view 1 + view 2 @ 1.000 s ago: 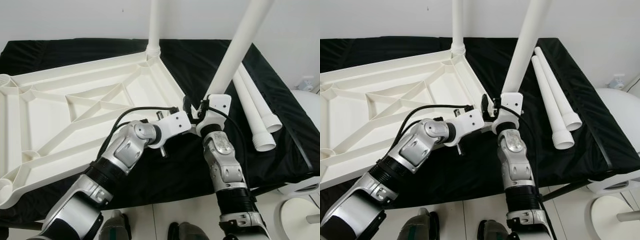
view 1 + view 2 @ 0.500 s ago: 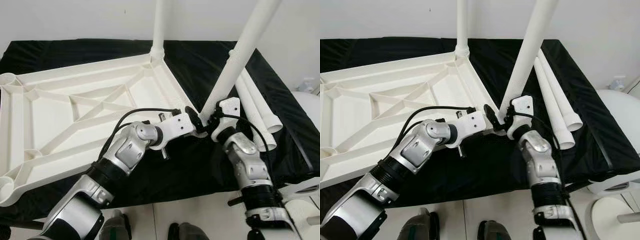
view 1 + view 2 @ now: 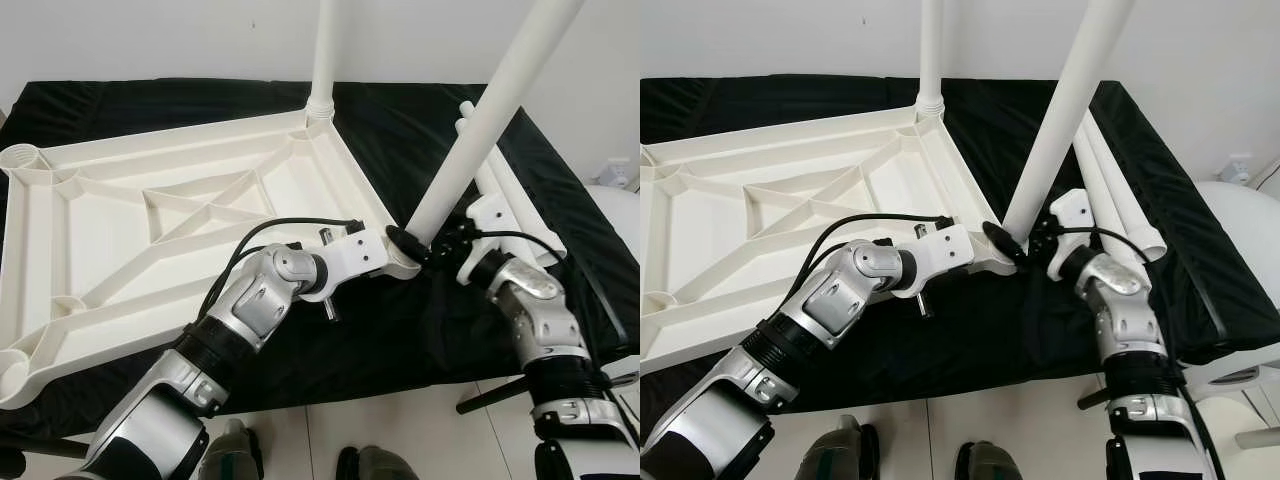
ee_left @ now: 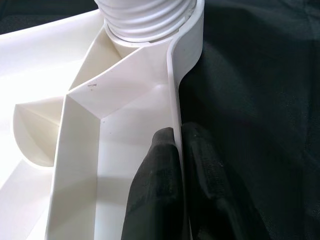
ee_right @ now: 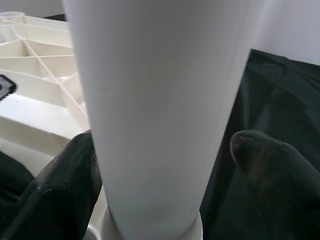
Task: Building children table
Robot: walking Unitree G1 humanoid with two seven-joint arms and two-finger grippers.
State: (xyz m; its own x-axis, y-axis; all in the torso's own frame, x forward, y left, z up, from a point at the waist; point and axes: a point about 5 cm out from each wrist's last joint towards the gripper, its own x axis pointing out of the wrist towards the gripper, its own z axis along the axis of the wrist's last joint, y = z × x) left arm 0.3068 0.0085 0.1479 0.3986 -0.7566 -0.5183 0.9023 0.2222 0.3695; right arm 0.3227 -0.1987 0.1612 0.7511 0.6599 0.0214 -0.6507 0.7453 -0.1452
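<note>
The white tabletop (image 3: 150,215) lies upside down on black cloth, ribs up. One white leg (image 3: 324,50) stands upright in its far corner. A second leg (image 3: 495,110) leans in the near right corner socket, its threaded end (image 4: 145,20) seated there. My left gripper (image 3: 357,278) is shut on the tabletop's rim beside that socket, one finger inside the wall and one outside (image 4: 177,165). To the right of the socket, my right gripper (image 3: 450,240) is open around the leaning leg (image 5: 160,100) near its base, a finger (image 5: 65,185) on each side.
Two loose legs (image 3: 1130,215) lie side by side on the black cloth (image 3: 400,130) to the right. A white rounded object (image 3: 1240,210) stands off the table's right end. The table's front edge runs just below my forearms, with my feet (image 3: 230,455) on the pale floor.
My right forearm has swung out to the right around the leaning leg, while its gripper stays at the leg's base. The left gripper keeps its hold on the rim. The view has shifted a little.
</note>
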